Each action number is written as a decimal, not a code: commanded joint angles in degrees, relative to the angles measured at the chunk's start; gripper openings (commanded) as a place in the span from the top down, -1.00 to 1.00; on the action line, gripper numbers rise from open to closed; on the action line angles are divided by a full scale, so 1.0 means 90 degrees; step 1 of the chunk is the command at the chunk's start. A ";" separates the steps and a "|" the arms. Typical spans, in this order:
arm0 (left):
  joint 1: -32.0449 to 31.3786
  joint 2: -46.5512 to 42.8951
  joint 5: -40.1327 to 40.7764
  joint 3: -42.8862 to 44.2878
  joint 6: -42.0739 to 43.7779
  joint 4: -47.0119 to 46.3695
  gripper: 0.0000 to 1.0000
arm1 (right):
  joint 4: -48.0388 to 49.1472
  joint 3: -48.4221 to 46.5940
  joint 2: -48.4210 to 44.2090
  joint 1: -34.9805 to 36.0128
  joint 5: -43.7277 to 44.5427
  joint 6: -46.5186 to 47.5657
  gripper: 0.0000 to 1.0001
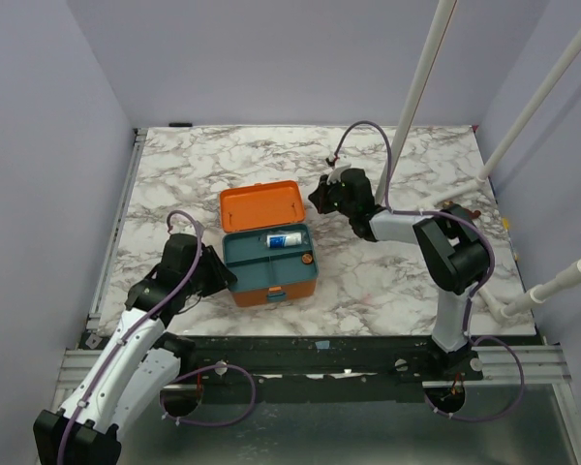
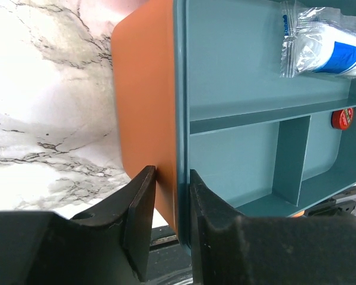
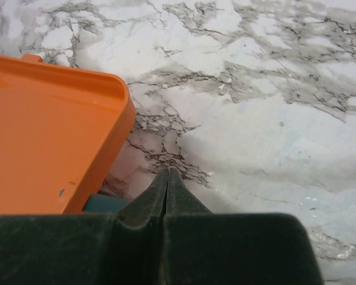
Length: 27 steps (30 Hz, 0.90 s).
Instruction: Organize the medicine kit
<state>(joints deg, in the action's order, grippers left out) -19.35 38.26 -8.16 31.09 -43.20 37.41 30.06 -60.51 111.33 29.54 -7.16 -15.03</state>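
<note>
My left gripper (image 2: 171, 178) pinches the left wall of the medicine kit (image 2: 145, 89), one finger outside and one inside, the arm stretched low from the kit's near-left. My right gripper (image 3: 167, 173) hangs with fingers pressed together just right of the kit's lid.

Marble tabletop (image 1: 387, 281) w/ white pipes (image 1: 422, 87) at rt, lavender walls (image 1: 48, 145) around.

Bright, even overhead light flooding all three views. Medicine kit (image 1: 261, 205) throwing soft, short shadow and bleeding orange tint onto marble tabletop (image 3: 255, 119). Left gripper (image 2: 171, 177) looming dark, softly blurring close to lens. Right gripper (image 3: 167, 173) shadowing marble beneath, faint sheen glinting nearby.
</note>
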 commanded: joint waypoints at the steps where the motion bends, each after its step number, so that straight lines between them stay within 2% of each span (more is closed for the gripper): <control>1: -0.0022 0.0195 0.0050 0.0361 0.0269 0.0571 1.00 | 0.0032 -0.0321 0.0208 -0.0190 -0.0115 0.0015 0.99; 10: -0.0027 0.0485 0.0026 0.0616 0.0477 0.0656 1.00 | 0.0235 -0.0591 0.0795 -0.0472 -0.1378 -0.0374 0.98; 16: -0.0046 0.0574 0.0052 0.0706 0.0627 0.0671 1.00 | 0.0622 -0.0763 0.1128 -0.0485 -0.2736 -0.0612 0.99; 27: -0.0222 0.0775 0.0116 0.0740 0.0742 0.0624 1.00 | 0.2134 -0.0806 0.1513 -0.0498 -0.3852 -0.1296 0.99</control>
<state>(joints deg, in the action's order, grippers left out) -20.51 44.69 -7.55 36.95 -37.74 42.30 39.86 -67.33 122.93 26.02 -35.03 -22.57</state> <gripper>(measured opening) 0.228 0.009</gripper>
